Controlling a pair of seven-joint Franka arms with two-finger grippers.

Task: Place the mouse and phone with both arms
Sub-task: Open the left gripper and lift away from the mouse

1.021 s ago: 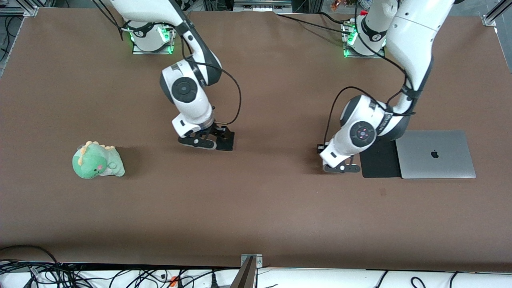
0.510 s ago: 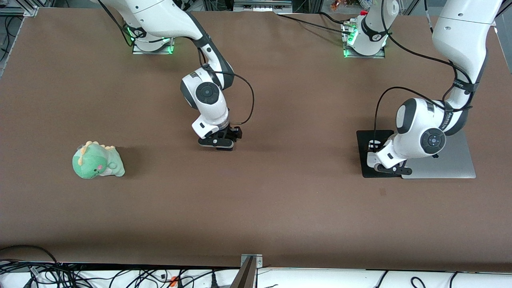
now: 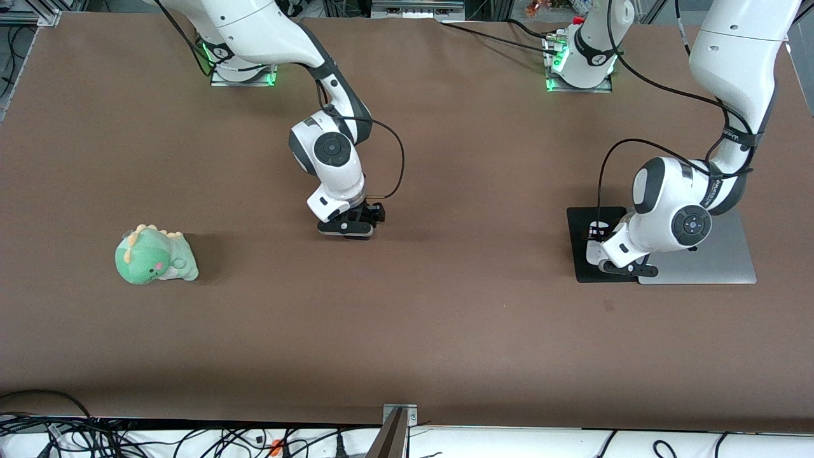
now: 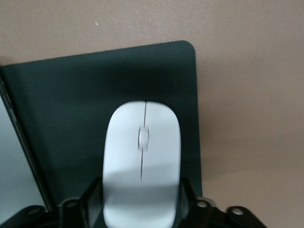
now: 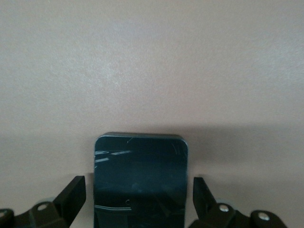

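My left gripper hangs low over the black mouse pad, beside the laptop. In the left wrist view it is letting go of the white mouse, with both fingers close to the mouse's sides, over the pad. My right gripper is low at the middle of the table. In the right wrist view it is open, and the black phone lies between its fingers with a gap on each side. Both objects are partly hidden under the grippers in the front view.
A closed silver laptop lies beside the mouse pad, toward the left arm's end; its edge shows in the left wrist view. A green plush dinosaur sits toward the right arm's end. The table is brown.
Over the last second both grippers moved toward the left arm's end; the left one went from beside the pad to over it. In the last half second they have barely moved.
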